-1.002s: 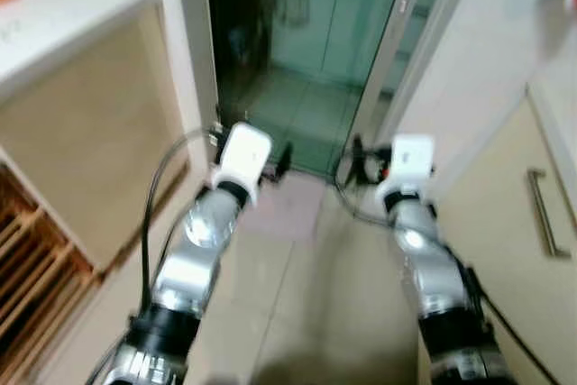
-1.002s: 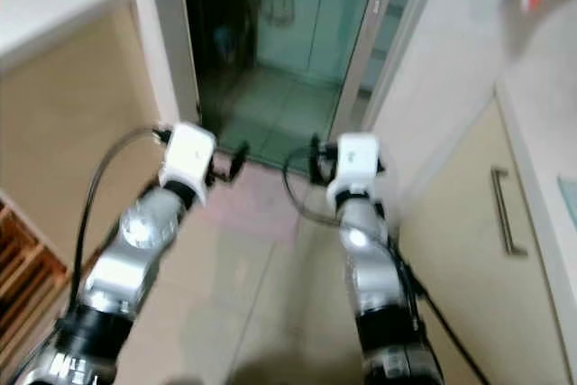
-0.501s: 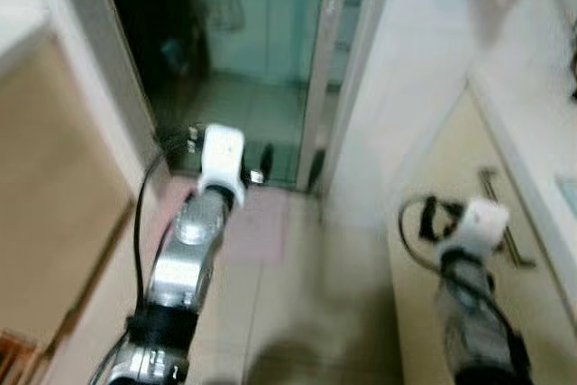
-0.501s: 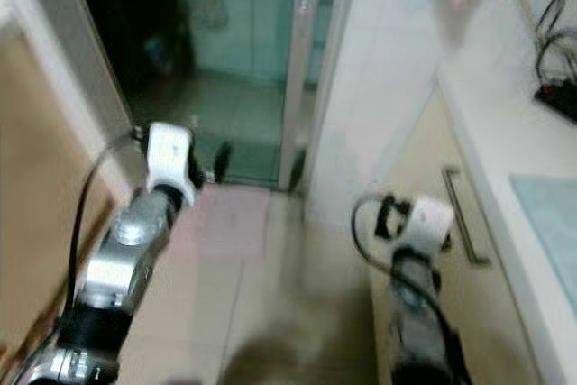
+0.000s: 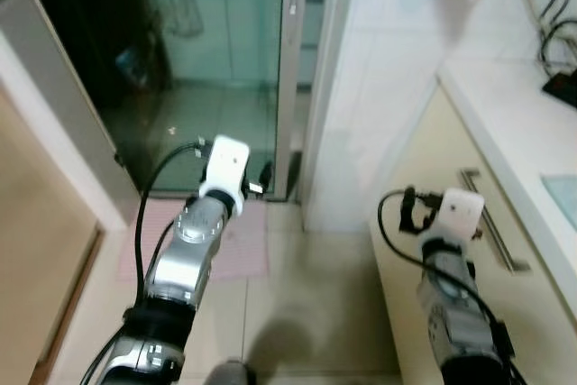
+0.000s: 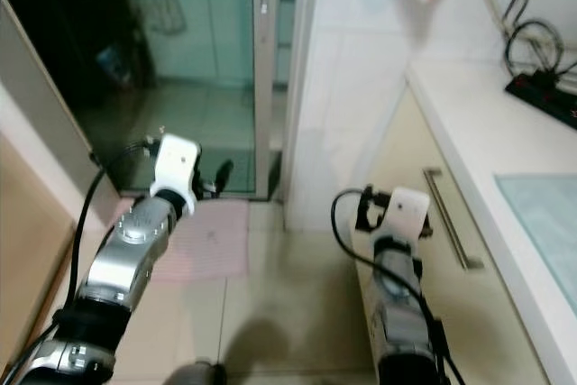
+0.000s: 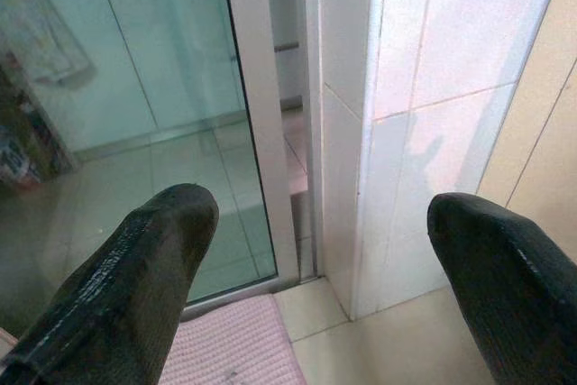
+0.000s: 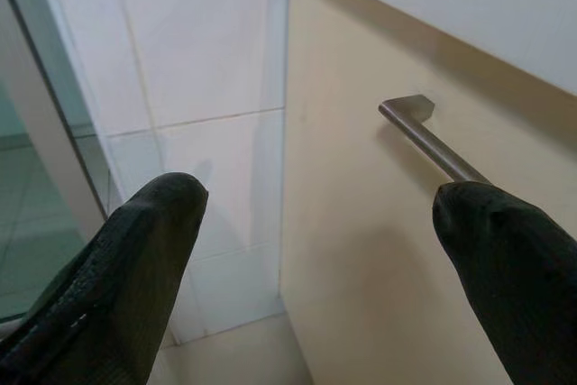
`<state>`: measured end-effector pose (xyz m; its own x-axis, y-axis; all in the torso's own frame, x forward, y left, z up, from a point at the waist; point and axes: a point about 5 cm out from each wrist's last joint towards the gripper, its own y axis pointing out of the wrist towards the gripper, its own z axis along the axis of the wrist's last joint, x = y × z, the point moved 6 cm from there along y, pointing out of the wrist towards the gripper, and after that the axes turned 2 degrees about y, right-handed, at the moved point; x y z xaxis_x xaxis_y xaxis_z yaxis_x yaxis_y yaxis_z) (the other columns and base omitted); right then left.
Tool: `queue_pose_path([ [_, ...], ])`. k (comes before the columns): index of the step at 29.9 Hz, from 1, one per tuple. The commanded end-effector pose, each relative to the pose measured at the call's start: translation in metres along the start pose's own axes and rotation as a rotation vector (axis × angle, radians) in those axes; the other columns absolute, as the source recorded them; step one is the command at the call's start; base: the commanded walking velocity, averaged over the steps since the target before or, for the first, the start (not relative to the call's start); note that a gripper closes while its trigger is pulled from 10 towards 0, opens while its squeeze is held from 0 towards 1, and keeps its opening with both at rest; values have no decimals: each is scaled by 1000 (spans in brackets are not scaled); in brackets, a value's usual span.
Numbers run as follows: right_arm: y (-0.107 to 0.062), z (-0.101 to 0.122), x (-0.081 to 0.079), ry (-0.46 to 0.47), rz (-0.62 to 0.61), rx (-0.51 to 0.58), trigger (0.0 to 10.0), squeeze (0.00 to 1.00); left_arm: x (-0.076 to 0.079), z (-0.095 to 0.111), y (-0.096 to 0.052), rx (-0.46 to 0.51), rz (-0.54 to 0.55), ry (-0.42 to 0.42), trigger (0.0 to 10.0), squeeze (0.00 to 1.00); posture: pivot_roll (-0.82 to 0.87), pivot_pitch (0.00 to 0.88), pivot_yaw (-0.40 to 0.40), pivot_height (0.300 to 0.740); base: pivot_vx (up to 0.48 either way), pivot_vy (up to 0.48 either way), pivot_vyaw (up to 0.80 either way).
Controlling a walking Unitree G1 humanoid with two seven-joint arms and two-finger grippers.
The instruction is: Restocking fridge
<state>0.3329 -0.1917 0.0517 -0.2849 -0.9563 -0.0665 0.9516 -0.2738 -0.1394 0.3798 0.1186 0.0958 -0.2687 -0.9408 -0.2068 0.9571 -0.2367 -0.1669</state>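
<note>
Both arms reach forward over a tiled kitchen floor. My left gripper is open and empty, its fingers spread wide, pointing at the foot of a glass sliding door and a tiled wall corner. My right gripper is open and empty too, its fingers aimed at a beige cabinet front with a steel bar handle. The right wrist hangs close beside that cabinet.
A pink mat lies before the door's metal frame. The white tiled wall juts out between door and cabinet. A white countertop runs along the right, with cables and a power strip. Another beige cabinet side stands at left.
The whole view has swung right: the left counter and wooden rack are gone, the right cabinet and countertop now fill more of the view. My right arm now sits lower, beside the cabinet.
</note>
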Motion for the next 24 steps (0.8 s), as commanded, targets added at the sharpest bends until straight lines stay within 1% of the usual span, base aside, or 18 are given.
queue_pose_path([
  [1, 0, -2, -1, -3, 0, -16, 10000, 157, -3, 4, -1, 17, 15, 7, 10000, 0, 141, 40, -48, 740, 0, 0, 0],
  [4, 1, 0, 0, -24, -1, -6, 10000, 149, -3, -1, -2, 8, 23, 0, 10000, 0, 139, 42, -50, 740, 0, 0, 0],
  [9, 4, 3, 0, -35, 5, 0, 10000, 153, 1, 1, -1, 14, 20, -6, 10000, 0, 137, 40, -56, 740, 0, 0, 0],
  [24, 4, 3, 0, -35, 5, 0, 10000, 153, 1, 1, -1, 14, 20, -6, 10000, 0, 137, 40, -56, 740, 0, 0, 0],
])
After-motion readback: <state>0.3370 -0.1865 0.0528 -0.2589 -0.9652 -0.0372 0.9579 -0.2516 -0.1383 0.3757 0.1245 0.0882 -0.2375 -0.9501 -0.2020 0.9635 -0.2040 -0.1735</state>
